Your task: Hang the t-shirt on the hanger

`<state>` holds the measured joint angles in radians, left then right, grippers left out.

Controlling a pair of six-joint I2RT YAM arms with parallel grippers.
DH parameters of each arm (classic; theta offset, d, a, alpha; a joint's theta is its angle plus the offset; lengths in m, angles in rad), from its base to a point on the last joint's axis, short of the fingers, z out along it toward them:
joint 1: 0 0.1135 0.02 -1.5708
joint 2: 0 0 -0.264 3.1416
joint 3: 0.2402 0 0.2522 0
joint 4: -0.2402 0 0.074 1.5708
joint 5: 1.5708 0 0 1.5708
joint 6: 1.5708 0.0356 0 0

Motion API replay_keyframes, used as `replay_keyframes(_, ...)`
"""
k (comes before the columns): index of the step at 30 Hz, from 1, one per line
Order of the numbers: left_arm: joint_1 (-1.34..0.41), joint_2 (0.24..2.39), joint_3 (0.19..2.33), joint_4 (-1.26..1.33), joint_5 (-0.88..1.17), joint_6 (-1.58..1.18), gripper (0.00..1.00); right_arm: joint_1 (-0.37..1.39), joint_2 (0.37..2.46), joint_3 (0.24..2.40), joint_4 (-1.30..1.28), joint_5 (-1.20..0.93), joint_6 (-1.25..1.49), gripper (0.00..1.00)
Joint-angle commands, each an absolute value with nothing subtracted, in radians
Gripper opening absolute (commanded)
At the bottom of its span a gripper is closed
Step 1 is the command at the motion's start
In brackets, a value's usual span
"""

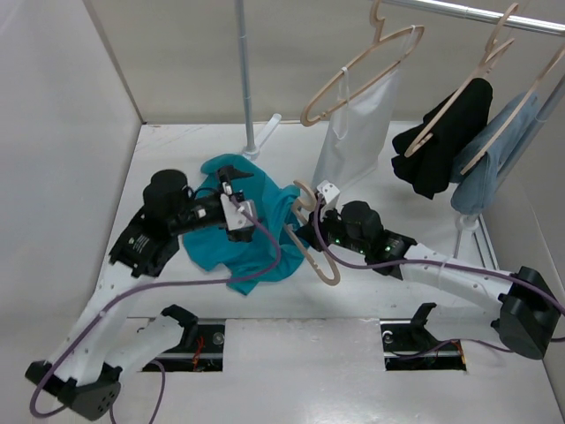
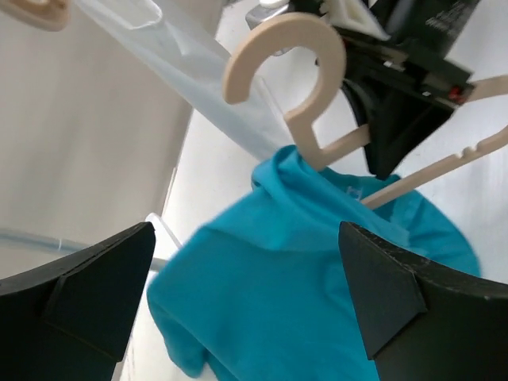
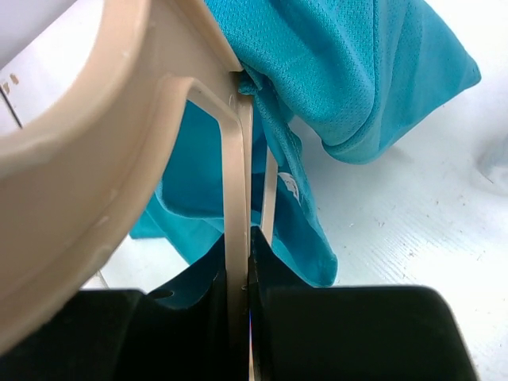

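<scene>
Your left pincer [image 2: 246,254] gapes wide, the teal soft cloth t-shirt [image 2: 302,262] just ahead of it. Your right pincer [image 3: 248,278] is clamped on the beige hook-topped hanger [image 3: 235,175].

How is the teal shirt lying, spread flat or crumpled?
Crumpled. The shirt lies in a rumpled heap on the table, folds overlapping, with part of it draped over the hanger.

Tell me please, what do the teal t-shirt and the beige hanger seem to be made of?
The t-shirt: soft knit mesh, probably synthetic, matte; fine pinholes cover the cloth in the right wrist view. The hanger: smooth matte beige with no visible grain, likely plastic, though painted wood is possible.
</scene>
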<state>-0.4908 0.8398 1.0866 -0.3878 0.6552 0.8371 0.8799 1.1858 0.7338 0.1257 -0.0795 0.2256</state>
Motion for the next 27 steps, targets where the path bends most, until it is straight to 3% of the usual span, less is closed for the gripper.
replay_keyframes(1, -0.508, 1.050, 1.178, -0.449, 0.676, 1.053, 1.00, 0.894, 1.166, 0.761, 0.219, -0.132, 0.158, 0.00)
replay_keyframes(11, -0.561, 1.262, 1.291, -0.642, 0.611, 1.374, 1.00, 0.905, 1.144, 0.761, 0.219, -0.163, 0.138, 0.00)
replay_keyframes(13, -0.561, 1.287, 1.315, -0.734, 0.611, 1.390, 0.95, 0.905, 1.134, 0.761, 0.219, -0.135, 0.138, 0.00)
replay_keyframes(18, -0.561, 1.308, 1.302, -0.785, 0.611, 1.405, 0.50, 0.905, 1.134, 0.781, 0.219, -0.135, 0.103, 0.00)
replay_keyframes(19, -0.561, 1.318, 1.302, -0.785, 0.620, 1.405, 0.32, 0.905, 1.146, 0.790, 0.219, -0.135, 0.094, 0.00)
replay_keyframes(21, -0.561, 1.318, 1.290, -0.785, 0.620, 1.370, 0.11, 0.905, 1.157, 0.799, 0.210, -0.144, 0.083, 0.00)
replay_keyframes(23, -0.561, 1.309, 1.279, -0.773, 0.620, 1.359, 0.00, 0.905, 1.157, 0.799, 0.210, -0.144, 0.083, 0.00)
replay_keyframes(27, -0.561, 1.289, 1.253, -0.750, 0.600, 1.302, 0.00, 0.905, 1.157, 0.808, 0.210, -0.144, 0.083, 0.00)
